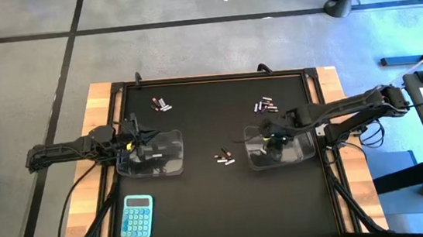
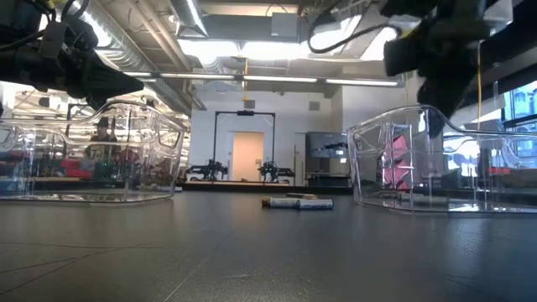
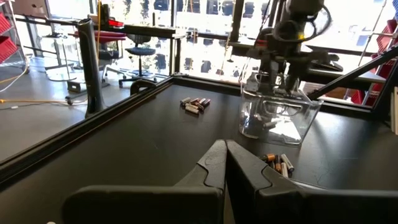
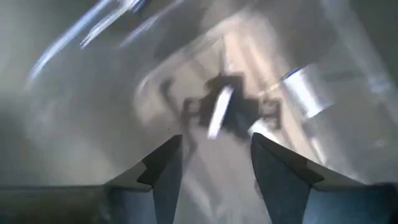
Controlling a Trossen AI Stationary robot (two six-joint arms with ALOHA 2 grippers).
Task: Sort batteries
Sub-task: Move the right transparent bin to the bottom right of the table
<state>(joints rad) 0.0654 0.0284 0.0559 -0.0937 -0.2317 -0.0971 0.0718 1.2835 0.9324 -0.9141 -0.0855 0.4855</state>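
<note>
The black rectangular table mat (image 1: 204,205) has a raised dark rim, with strips of pale wooden table (image 1: 94,106) showing past its left and right sides; most of its front half lies open, apart from a small blue calculator (image 1: 137,217) near the front left corner. Two clear plastic tubs sit at mid-depth with a wide bare gap between them: the left tub (image 1: 153,155) and the right tub (image 1: 279,147). The left gripper (image 3: 225,163) hangs over the left tub's left edge with its fingers pressed together and nothing between them. The right gripper (image 4: 214,158) is above the right tub, its fingers spread apart, and a blurred pale cylinder (image 4: 217,112) shows below them inside the tub. The batteries are tiny short cylinders, some silvery-white and some dark with reddish ends, lying flat in three loose clusters: one at the back left (image 1: 162,103), one at the back right (image 1: 265,105) just behind the right tub, and one in the gap between the tubs (image 1: 225,158), nearer the right tub. In the low view the middle cluster (image 2: 298,202) lies with long axes running across the picture; the others point in mixed directions.
</note>
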